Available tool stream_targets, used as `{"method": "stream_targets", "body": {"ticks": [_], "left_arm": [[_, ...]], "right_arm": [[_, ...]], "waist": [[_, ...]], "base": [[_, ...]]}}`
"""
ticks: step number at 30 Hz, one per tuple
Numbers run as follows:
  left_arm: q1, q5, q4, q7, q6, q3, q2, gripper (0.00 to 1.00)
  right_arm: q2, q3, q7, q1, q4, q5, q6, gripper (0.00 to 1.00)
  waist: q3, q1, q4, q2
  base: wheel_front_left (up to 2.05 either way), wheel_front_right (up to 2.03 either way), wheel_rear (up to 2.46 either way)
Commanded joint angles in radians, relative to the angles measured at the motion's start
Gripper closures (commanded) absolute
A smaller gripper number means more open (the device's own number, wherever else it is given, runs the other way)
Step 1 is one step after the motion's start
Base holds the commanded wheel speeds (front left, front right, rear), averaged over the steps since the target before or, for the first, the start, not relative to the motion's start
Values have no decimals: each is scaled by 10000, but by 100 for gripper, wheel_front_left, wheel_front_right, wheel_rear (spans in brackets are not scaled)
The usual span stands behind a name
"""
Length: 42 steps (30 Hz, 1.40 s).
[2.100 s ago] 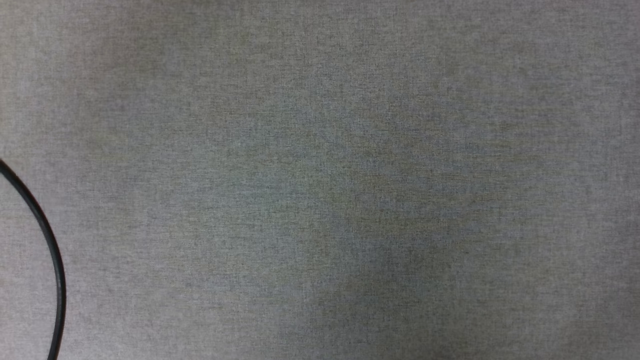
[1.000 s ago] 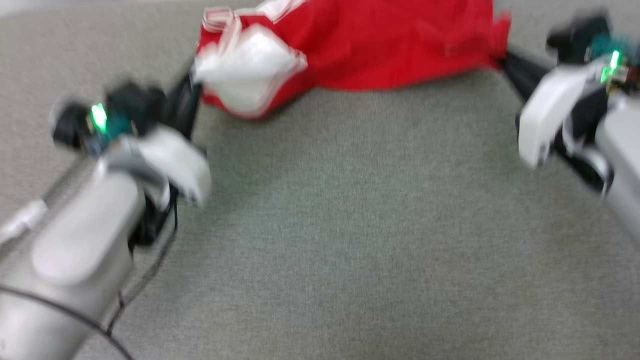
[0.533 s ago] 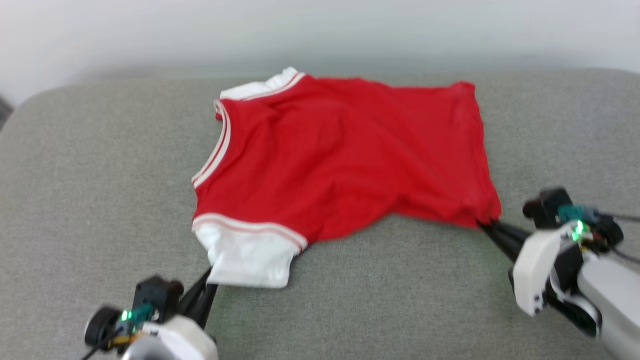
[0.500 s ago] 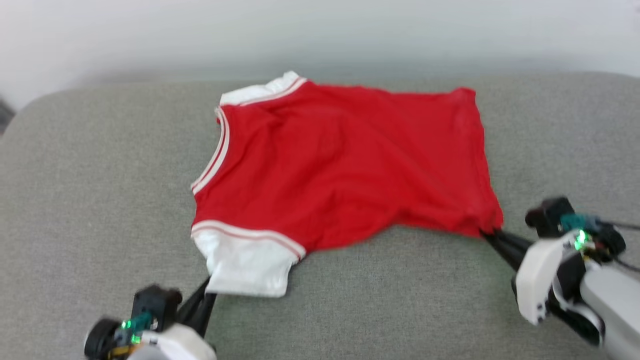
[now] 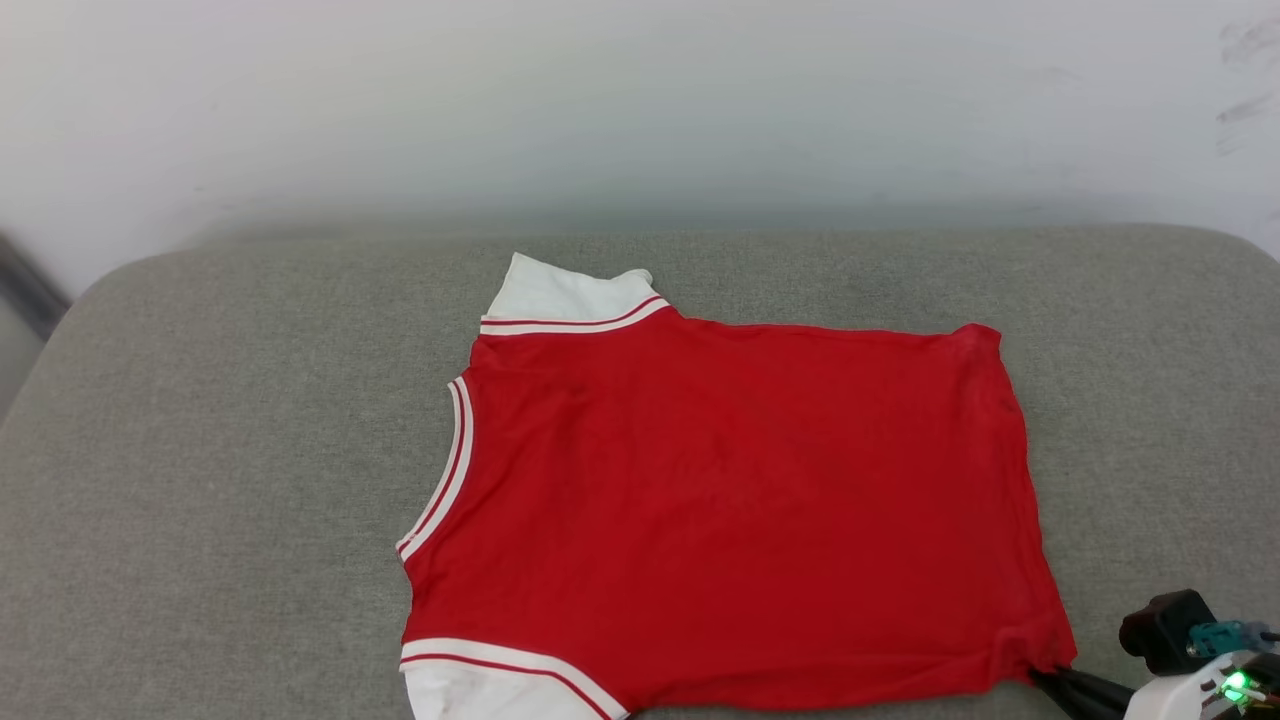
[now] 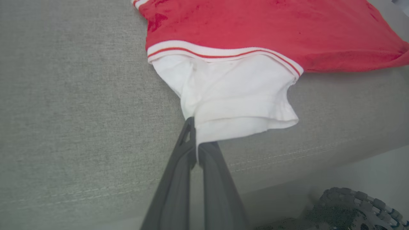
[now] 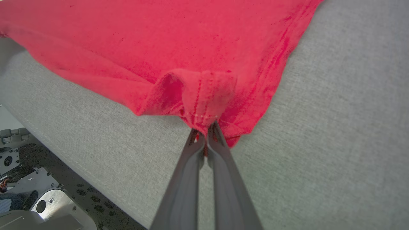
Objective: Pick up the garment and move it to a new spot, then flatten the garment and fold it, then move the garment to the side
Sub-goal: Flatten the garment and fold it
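Now the shirt (image 5: 730,500) lies flatter than before, and your left jaws pinch its white sleeve (image 6: 230,92) while your right jaws pinch its corner (image 7: 204,95).

The head view's bottom edge cuts off the garment (image 5: 730,500) at its near white sleeve (image 5: 480,695) — and crops the right gripper (image 5: 1048,676) at the lower right corner, leaving its dark fingers and part of its white housing in view.

A grey fabric-covered tabletop (image 5: 200,450) with rounded far corners carries the red, white-sleeved garment (image 5: 730,500), spread almost flat, plain face up.
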Motion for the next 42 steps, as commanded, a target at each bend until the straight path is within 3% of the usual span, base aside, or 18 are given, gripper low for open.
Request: {"method": "stream_targets", "body": {"ticks": [1,8,15,20,22,28,33,41,42], "left_arm": [[183,-56,-94,15,57,-74,-1,100],[-290,237,-31,-38,-69,3,-21,100],[-2168,982,109,309,-457,305,245,100],[-3828,1407,434,782,-990,464,251,100],[-5016,1624,867,1053,-1401,647,257,100],[-6135,1778,1640,1269,-1870,743,112,100],[-6808,1771,2654,1415,-2344,578,-326,100],[-6832,1670,4372,1462,-2975,133,-887,100],[-6801,1740,4523,1479,-3014,41,-907,65]], "right_arm": [[-110,-189,104,345,-187,-33,-7,100],[-29,-1203,490,899,-854,-332,-7,100],[205,-2610,892,786,-1384,-732,-7,100],[361,-3383,1253,545,-1862,-1004,-5,100],[482,-3934,1638,256,-2237,-1300,-5,100],[762,-4384,2058,-130,-2471,-1653,-5,100],[1119,-4542,2427,-522,-2128,-1921,-7,100],[1473,-4119,2823,-610,-1513,-1954,-10,100],[1486,-4097,2782,-568,-1500,-1939,-7,100]], "waist": [[49,3,-1,0],[252,3,9,0],[841,3,-1,0],[1587,3,-195,0],[2381,3,-406,0],[3283,3,-600,0],[3811,3,-683,0],[3646,3,-666,0],[3519,3,-631,0]], "base": [[0,0,0],[0,0,0],[0,0,0],[0,0,0],[0,0,0],[0,0,0],[0,0,0],[0,0,0],[0,0,0]]}}
